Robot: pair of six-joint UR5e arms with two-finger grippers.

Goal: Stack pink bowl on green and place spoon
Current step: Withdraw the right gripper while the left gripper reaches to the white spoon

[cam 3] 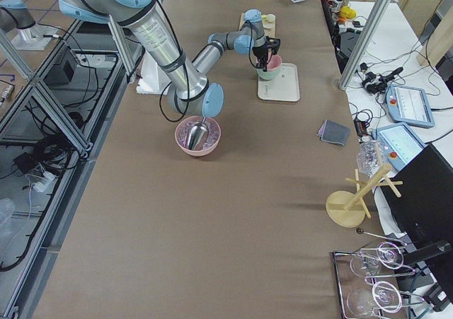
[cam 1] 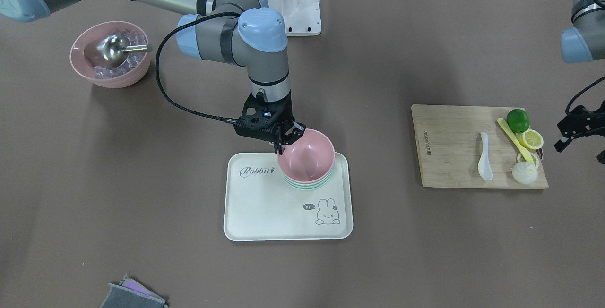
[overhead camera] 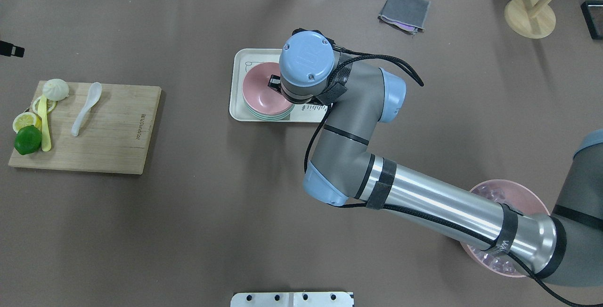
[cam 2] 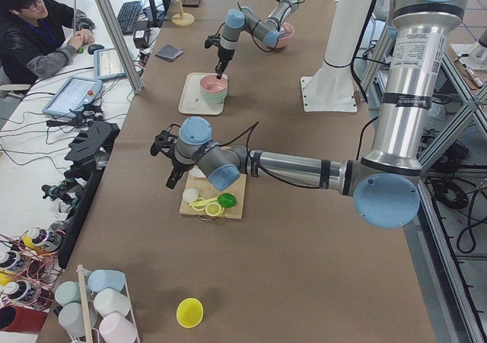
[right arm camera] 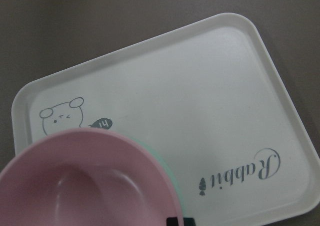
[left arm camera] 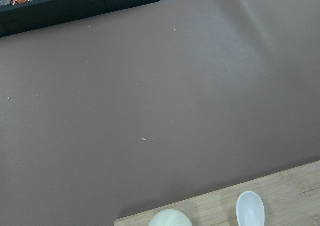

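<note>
— Front camera first. Where is the pink bowl?
— The pink bowl sits nested in the green bowl on the white tray, mid-bench, toward the operators' edge. The right gripper stands at its rim, one of the fingers inside and one outside. They pinch it.
— And the spoon?
— The white spoon lies on the wooden board near the bench's end on the robot's left, beside a yellow stick and a lime. The left gripper hangs near the board, fingers spread wide and holding nothing.
— Overhead?
— The right wrist hides its fingers. A grey cloth lies near the operators' edge.
— The side views?
— From the right end, a second pink bowl with a metal scoop sits near the robot's edge.
— Wrist cameras?
— The left shows bare bench, the board's edge and the white spoon's tip. The right shows the rabbit-printed tray, with the pink bowl low in view and a green rim peeking out beside it.
</note>
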